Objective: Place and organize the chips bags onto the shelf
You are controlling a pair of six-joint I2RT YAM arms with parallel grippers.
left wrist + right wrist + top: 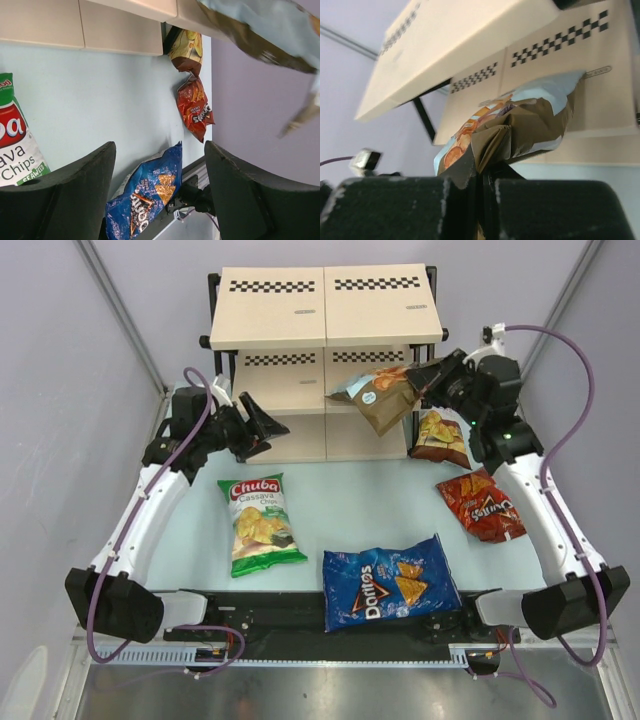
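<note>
While the pale blue-and-brown bag [378, 392] hangs pinched in the right gripper [428, 378] before the shelf's [325, 310] middle tier, four others lie on the table [340, 490] — green-white Chuba [260, 525], blue Doritos [390, 585], red Doritos [482, 505], and the small yellow-and-brown bag [440, 437] beside the shelf's right foot. The left gripper [266, 426] — jaws spread, holding nothing — hovers near the shelf's left side.

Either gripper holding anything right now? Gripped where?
Right gripper pinches the pale blue-and-brown glossy chips bag by its crumpled brown edge; left gripper is open and empty.
</note>
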